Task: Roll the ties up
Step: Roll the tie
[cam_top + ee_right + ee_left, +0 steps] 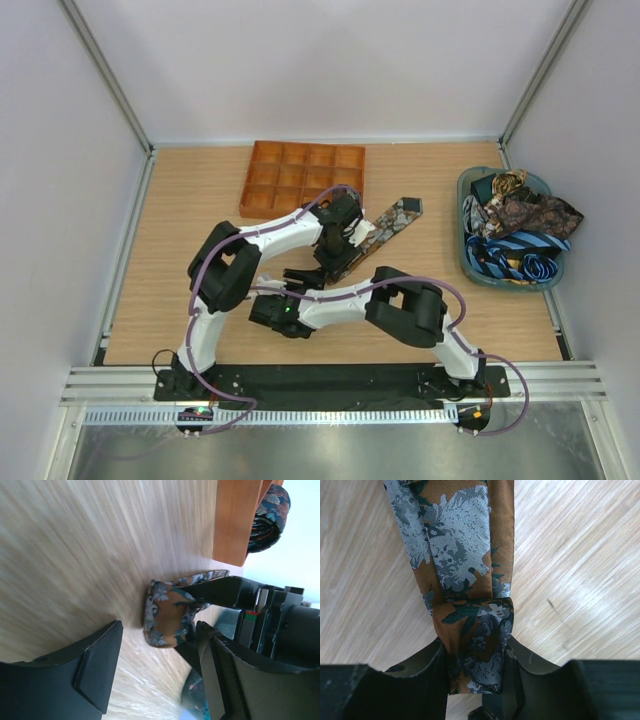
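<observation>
The brown-gold paisley fabric necktie (388, 224) lies flat on the wooden table (180, 250), just in front of the orange gridded plastic tray (290, 170). Its long axis runs diagonally, with the wide blade pointing far-right and the near end wound into a small coil. The left gripper (476, 667) pinches that coil across its width. The right gripper (160, 640) hangs beside it, jaws spread and holding nothing. To roll well, I judge the pinch should sit centred and turn squarely along the axis, keeping the edges flush.
</observation>
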